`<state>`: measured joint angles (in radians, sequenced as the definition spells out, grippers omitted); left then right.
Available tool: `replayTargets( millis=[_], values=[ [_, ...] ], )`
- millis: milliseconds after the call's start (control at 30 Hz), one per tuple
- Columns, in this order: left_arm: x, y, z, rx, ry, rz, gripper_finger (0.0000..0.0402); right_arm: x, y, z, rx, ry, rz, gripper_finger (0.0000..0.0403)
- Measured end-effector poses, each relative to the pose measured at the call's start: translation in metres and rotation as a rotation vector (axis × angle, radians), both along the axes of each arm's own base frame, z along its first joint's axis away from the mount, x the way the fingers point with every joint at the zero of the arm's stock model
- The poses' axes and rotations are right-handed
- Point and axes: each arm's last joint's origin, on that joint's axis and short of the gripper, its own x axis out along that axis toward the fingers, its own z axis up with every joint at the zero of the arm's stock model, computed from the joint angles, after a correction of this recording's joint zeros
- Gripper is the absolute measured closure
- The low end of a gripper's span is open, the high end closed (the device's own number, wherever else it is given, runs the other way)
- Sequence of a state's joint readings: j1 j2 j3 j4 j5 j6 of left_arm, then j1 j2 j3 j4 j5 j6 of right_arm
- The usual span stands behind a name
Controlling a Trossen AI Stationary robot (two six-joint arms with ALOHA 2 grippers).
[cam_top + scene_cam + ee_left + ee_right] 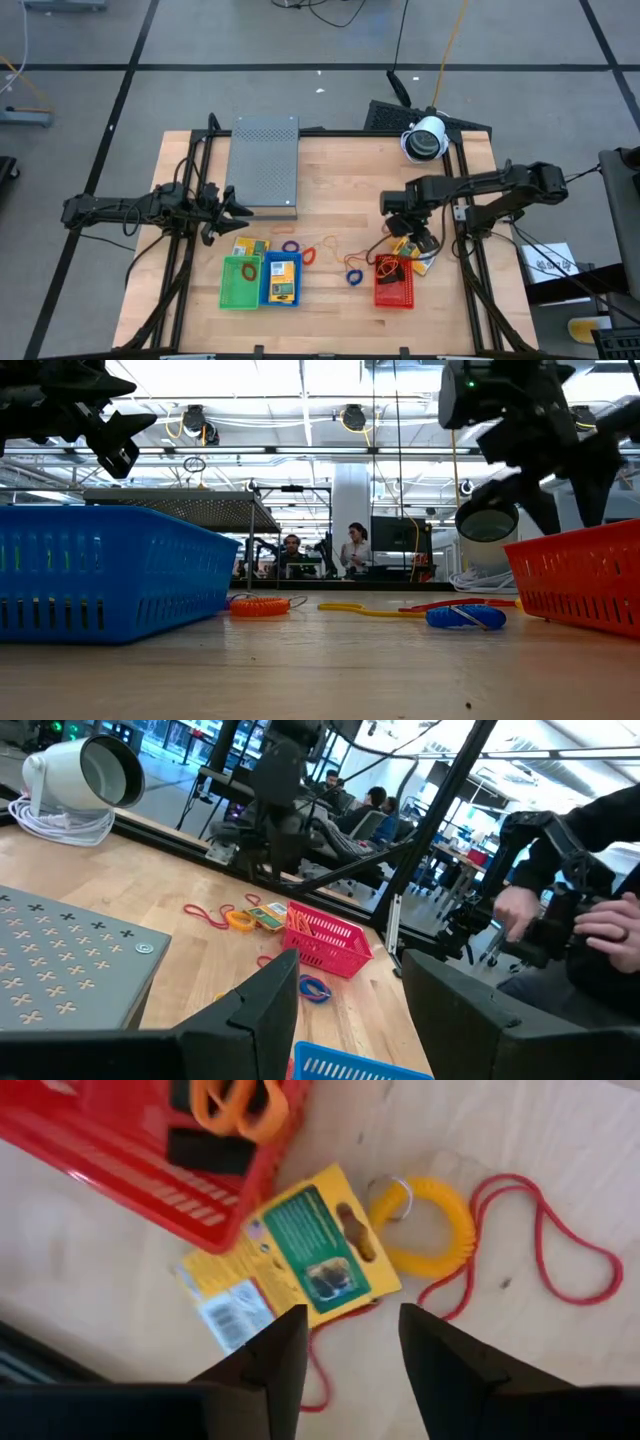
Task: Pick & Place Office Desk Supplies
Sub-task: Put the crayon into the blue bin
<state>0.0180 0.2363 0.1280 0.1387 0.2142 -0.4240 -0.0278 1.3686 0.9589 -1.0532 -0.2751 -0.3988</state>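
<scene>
**Supplies beside the red basket**

A yellow packet [290, 1260] with a green label lies flat, one corner touching the red basket [150, 1170]. A yellow coil [425, 1225] lies just beside it, touching a red loop [560, 1240]. An orange loop [240, 1105] sits inside the basket.

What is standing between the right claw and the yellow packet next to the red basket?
Nothing visible. The right claw hangs open above the yellow packet, which lies flat on the table against the red basket. A yellow coil ring and a red band lie beside it, not across it.
</scene>
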Motion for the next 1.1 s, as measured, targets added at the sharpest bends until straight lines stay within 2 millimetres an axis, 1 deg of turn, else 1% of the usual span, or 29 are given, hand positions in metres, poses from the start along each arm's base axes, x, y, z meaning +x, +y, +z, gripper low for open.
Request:
replayTargets(
  millis=[167,300,433,567,767,1100],
  values=[
    [0.000,0.000,0.000,0.000,0.000,0.000,0.0215,-0.006,-0.002,-0.017,0.000,-0.005,0.067,0.0248],
    [0.000,0.000,0.000,0.000,0.000,0.000,0.0215,-0.008,-0.003,-0.026,0.038,-0.024,0.069,0.0251],
    [0.000,0.000,0.000,-0.001,0.000,0.000,0.0215,-0.005,-0.008,-0.032,0.035,-0.075,0.052,0.0254],
    [0.000,0.000,0.000,-0.001,0.000,0.000,0.0215,-0.003,-0.012,-0.036,0.036,-0.080,0.055,0.0253],
    [0.000,0.000,0.000,0.000,0.000,0.000,0.0215,-0.002,-0.014,-0.037,0.111,-0.092,0.055,0.0258],
    [0.000,0.000,0.000,0.000,0.000,0.000,0.0215,-0.017,-0.017,-0.057,0.111,-0.043,0.029,0.0263]
  ],
)
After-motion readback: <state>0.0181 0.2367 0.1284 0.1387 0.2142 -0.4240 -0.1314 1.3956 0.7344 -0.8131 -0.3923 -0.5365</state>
